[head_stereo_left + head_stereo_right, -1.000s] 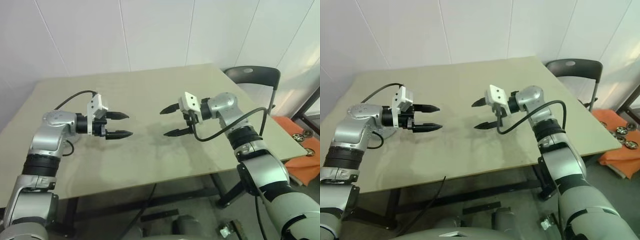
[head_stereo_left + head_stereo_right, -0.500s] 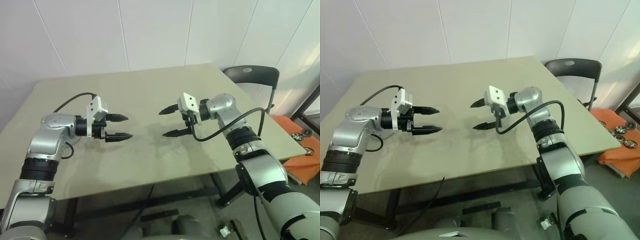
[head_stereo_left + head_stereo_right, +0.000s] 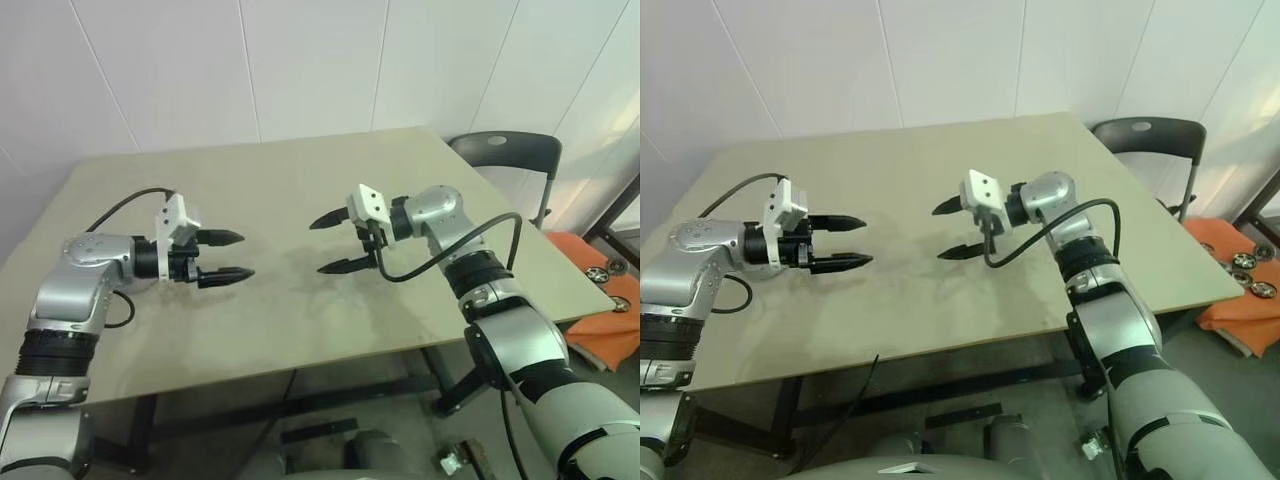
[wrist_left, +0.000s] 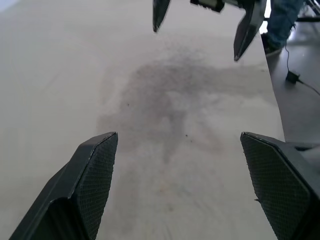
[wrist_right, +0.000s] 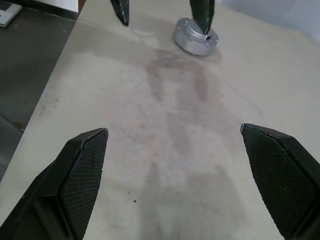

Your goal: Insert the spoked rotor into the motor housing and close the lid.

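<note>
Left jaws: the left gripper stood wide open with nothing between its 2 black fingers, the tips pointing toward frame centre.
Right jaws: the right gripper was also spread wide and held nothing, its 2 tips aimed back at the left one across a bare gap.
Writing: no brand, label or lettering could be read on either gripper, the arms or the furniture.
Left arm pose: forearm roughly level above the table, elbow bent at the left edge of the head views, a white camera block on top of the wrist and a black cable looping behind it.
Right arm pose: reached in from the lower right, wrist turned inward, a white camera block on the wrist and a black cable sagging under the forearm.
Motor housing: in the right wrist view a round silver part lay flat on the table just behind the left gripper's tips; whether it was the housing or its lid could not be told, as no coils showed.
Surface: a plain beige table, with a dull grey smudge between the 2 grippers.
Room: white panelled wall behind; a black chair at the upper right; orange cloth with small round parts on the floor at the right edge.
</note>
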Robot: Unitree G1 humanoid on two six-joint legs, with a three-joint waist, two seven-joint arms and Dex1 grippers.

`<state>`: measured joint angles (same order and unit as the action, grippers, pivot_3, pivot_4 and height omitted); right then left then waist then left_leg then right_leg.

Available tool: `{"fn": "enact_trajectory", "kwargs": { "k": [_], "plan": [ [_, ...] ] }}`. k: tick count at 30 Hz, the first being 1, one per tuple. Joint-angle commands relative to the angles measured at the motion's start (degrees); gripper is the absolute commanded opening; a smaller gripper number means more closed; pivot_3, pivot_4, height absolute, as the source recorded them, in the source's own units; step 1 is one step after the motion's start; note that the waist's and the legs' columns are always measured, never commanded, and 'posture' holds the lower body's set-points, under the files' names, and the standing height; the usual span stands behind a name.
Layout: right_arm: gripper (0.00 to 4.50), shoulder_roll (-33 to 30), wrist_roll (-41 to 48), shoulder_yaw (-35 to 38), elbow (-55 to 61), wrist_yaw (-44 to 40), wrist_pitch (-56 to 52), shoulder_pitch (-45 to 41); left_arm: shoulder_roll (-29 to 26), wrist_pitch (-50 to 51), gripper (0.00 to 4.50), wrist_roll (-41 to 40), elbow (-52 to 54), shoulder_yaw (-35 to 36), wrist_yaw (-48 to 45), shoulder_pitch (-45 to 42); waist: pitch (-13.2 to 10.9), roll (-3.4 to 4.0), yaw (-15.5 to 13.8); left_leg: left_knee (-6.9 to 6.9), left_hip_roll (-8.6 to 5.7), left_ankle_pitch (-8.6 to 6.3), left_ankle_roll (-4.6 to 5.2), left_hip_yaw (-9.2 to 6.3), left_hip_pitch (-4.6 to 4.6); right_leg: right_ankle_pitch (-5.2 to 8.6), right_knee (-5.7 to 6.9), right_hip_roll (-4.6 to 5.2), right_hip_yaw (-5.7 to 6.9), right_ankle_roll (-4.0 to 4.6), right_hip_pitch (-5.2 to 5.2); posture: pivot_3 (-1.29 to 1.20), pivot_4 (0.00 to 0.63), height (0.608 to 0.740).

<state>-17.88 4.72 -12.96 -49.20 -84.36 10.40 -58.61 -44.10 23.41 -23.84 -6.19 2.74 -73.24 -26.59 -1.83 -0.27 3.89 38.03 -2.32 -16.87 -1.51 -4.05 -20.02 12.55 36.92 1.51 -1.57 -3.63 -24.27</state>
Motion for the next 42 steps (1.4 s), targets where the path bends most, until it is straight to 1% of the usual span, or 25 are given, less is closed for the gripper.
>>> {"fn": "enact_trajectory", "kwargs": {
  "k": [1, 9, 22, 29, 34, 37, 42],
  "plan": [
    [4.44, 0.47, 0.70, 1.19, 0.25, 0.06, -0.05, -1.75, -0.59, 0.98, 4.18, -1.70, 3.15, 1.98, 1.11, 0.89, 0.00, 0.00, 0.01, 0.00, 0.00, 0.00, 0.00, 0.00, 0.00, 0.00, 0.00, 0.00, 0.00, 0.00, 0.00, 0.00, 0.000, 0.740],
    [4.44, 0.05, 0.82, 1.25, 1.08, -0.81, -0.73, -1.06, -1.25, 3.07, 4.18, -3.31, 5.25, 2.52, 2.11, 2.80, -0.04, 0.05, 0.01, 0.00, 0.00, 0.00, 0.00, -0.01, 0.00, 0.00, 0.00, 0.00, 0.01, 0.00, 0.00, 0.00, 0.000, 0.740],
    [4.44, 0.02, 0.80, 1.23, 1.76, -0.47, -1.81, -0.38, -0.84, 3.14, 4.18, -3.76, 5.98, 2.49, 3.86, 4.14, -0.08, 0.09, 0.01, -0.01, 0.00, 0.00, 0.00, -0.01, 0.00, 0.00, -0.02, -0.01, 0.01, 0.00, 0.00, 0.00, 0.000, 0.740],
    [4.44, 1.94, 0.08, 0.98, -1.17, 0.86, -0.38, -2.03, 0.47, 1.88, 4.18, -3.61, 5.84, 3.22, 6.75, 5.36, -0.08, 0.10, 0.05, -0.01, 0.00, 0.00, 0.00, -0.01, 0.00, 0.00, -0.02, 0.00, 0.00, 0.01, 0.00, 0.00, 0.000, 0.740],
    [4.44, 4.18, -0.15, 1.42, -4.44, 3.54, 0.87, -3.80, 0.51, 1.84, 4.18, -4.59, 7.36, 4.93, 8.69, 7.21, -0.09, 0.11, 0.06, -0.02, 0.00, 0.00, 0.00, -0.02, 0.00, 0.00, -0.01, 0.00, 0.01, 0.01, -0.01, 0.00, 0.000, 0.740],
    [4.44, 5.66, 0.58, 2.20, -6.25, 4.61, 0.67, -4.30, 2.03, 2.40, 4.18, -4.88, 7.53, 6.01, 11.76, 7.27, -0.09, 0.12, -0.05, -0.02, 0.00, 0.00, -0.01, -0.03, -0.01, 0.00, -0.02, 0.01, 0.01, 0.01, -0.01, 0.00, 0.000, 0.740],
    [4.44, 8.80, 0.70, 4.72, -9.63, 13.75, 1.37, -4.67, 6.58, 1.31, 4.18, -4.08, 6.46, 8.01, 19.45, 7.83, -0.09, 0.11, -0.07, -0.02, -0.01, 0.00, -0.01, -0.04, -0.01, 0.00, -0.02, 0.05, 0.01, 0.01, -0.01, 0.00, 0.000, 0.740]
  ]
}}
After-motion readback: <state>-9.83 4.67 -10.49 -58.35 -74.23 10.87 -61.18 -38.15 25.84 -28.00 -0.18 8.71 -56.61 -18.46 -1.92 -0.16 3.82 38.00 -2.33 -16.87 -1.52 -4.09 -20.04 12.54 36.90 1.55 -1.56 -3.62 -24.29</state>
